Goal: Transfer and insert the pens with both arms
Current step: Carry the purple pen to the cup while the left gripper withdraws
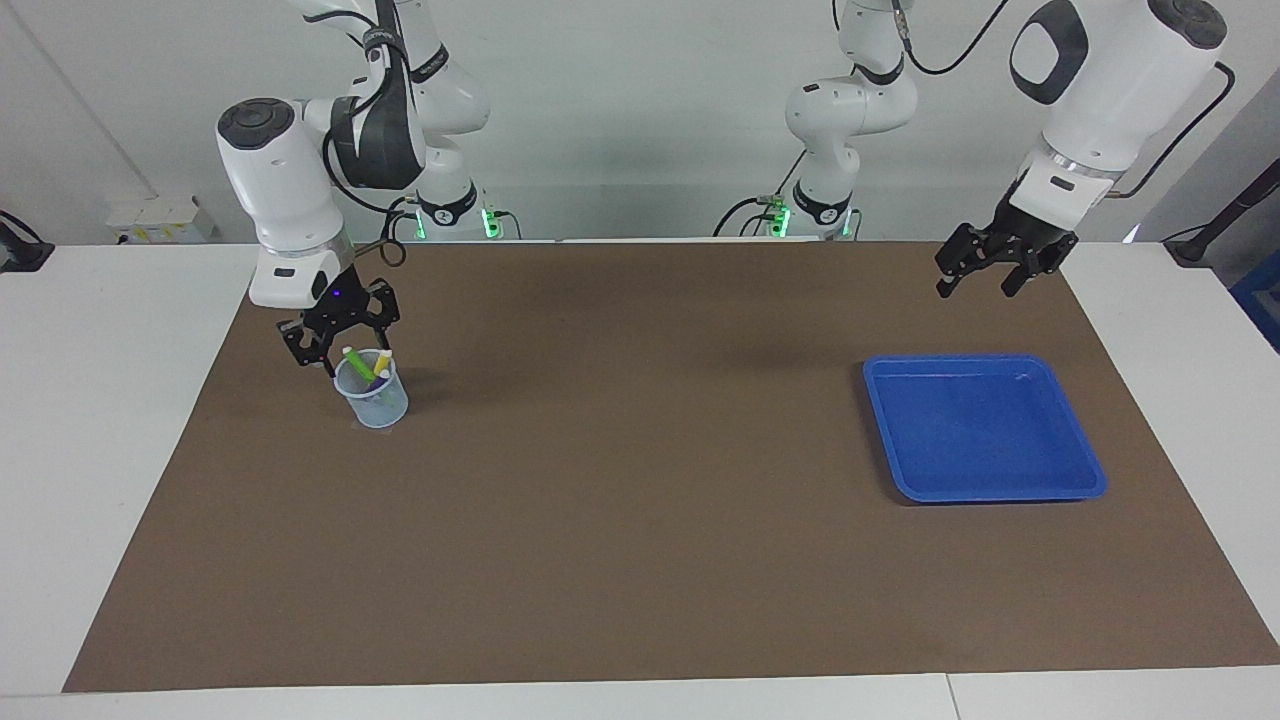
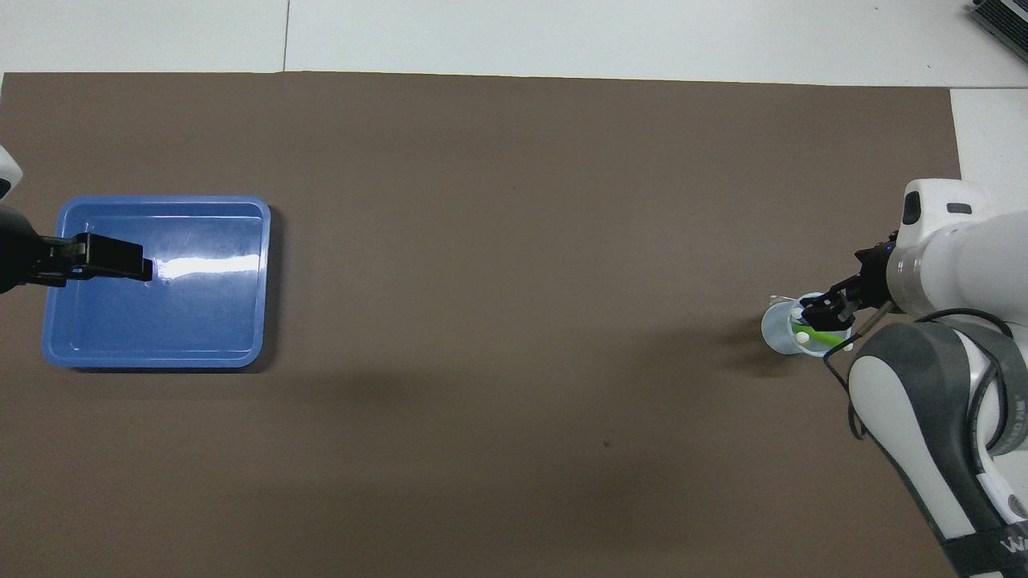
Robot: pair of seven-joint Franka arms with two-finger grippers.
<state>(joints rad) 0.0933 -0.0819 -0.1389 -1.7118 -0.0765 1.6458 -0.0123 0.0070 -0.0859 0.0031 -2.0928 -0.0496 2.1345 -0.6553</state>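
A light blue plastic cup (image 1: 372, 398) stands on the brown mat toward the right arm's end of the table. A bright green pen (image 1: 358, 363) and a yellow pen (image 1: 381, 366) lean in it, whitish tips up. The dark purple pen shows only a little. My right gripper (image 1: 345, 350) hangs open just over the cup's rim, holding nothing. In the overhead view the right gripper (image 2: 826, 311) covers part of the cup (image 2: 777, 327) and the green pen (image 2: 821, 334). My left gripper (image 1: 980, 285) is open and empty in the air, moving, over the edge of the blue tray (image 2: 161, 345) in the overhead view (image 2: 120, 263).
The blue tray (image 1: 985, 480) is empty and lies toward the left arm's end of the table. The brown mat (image 1: 640, 520) covers most of the white table. A thin black stand (image 1: 1225, 215) rises at the table's edge by the left arm.
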